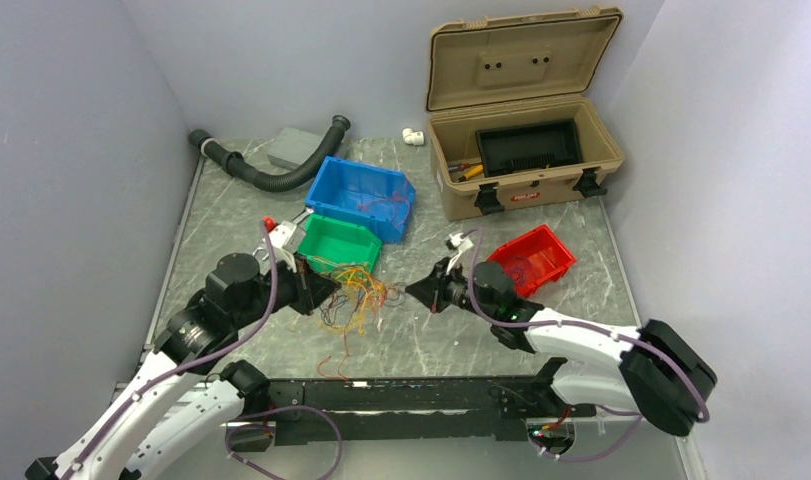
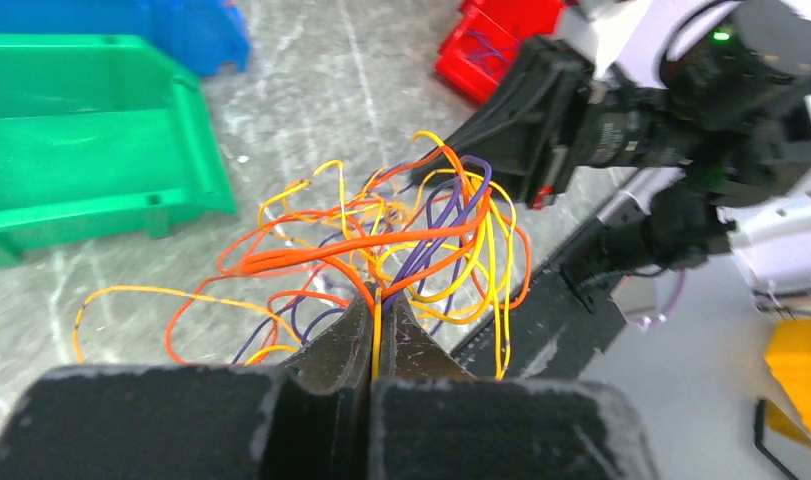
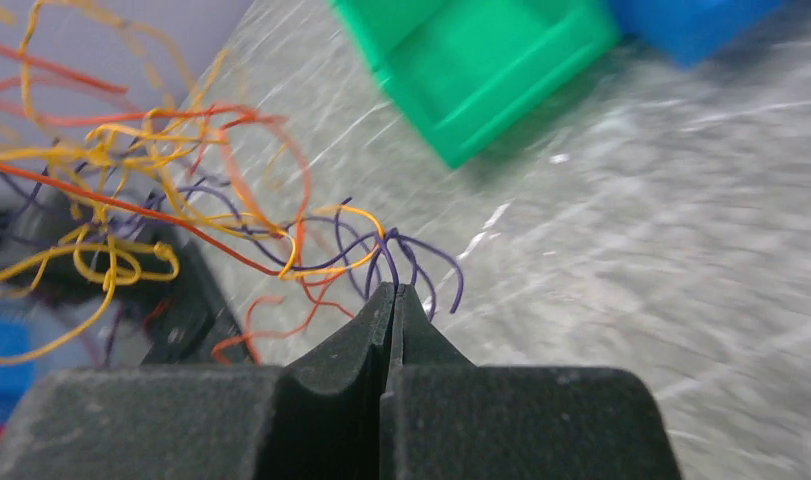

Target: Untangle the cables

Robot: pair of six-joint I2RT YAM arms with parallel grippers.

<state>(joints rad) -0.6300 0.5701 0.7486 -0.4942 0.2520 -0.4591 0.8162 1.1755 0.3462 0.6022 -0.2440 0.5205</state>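
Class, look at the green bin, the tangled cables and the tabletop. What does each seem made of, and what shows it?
Green bin: likely moulded plastic, uniform glossy colour. Cables: thin wire in smooth coloured insulation, holding springy loops. Tabletop: grey veined, stone-look; real stone or laminate, unclear.

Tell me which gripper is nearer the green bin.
Left. The left gripper is close by the near edge of the green bin; the right gripper is farther off, across the cables.
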